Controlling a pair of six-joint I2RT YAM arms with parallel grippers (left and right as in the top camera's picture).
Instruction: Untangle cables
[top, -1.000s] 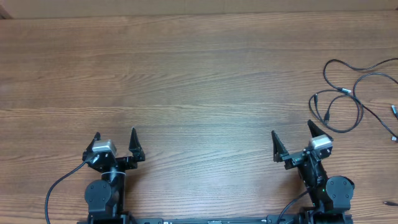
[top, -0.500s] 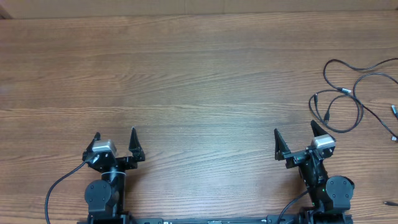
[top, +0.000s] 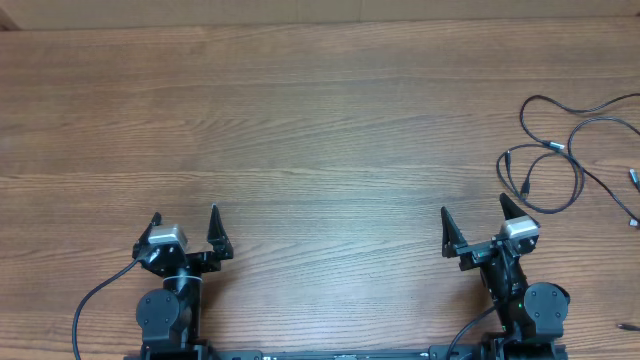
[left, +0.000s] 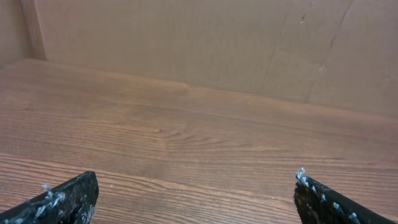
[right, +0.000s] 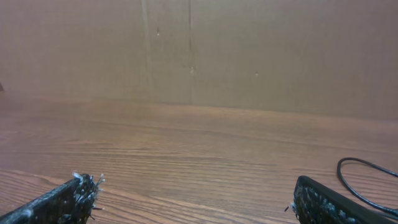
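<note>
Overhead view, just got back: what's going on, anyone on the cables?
Nothing is being handled. The left gripper and right gripper both sit open and empty near the front edge of the table. The cables lie in loose loops by the table's right edge, beyond the right gripper and apart from it. No cable is gripped yet.

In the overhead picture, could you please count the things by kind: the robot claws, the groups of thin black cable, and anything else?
Claws: 2, the left claw and the right claw, both open.
Groups of thin black cables: 1, at the right edge; single cords cannot be counted.
Other: 1, a small dark bit lower right, too small to identify.
Total: 4.
</note>
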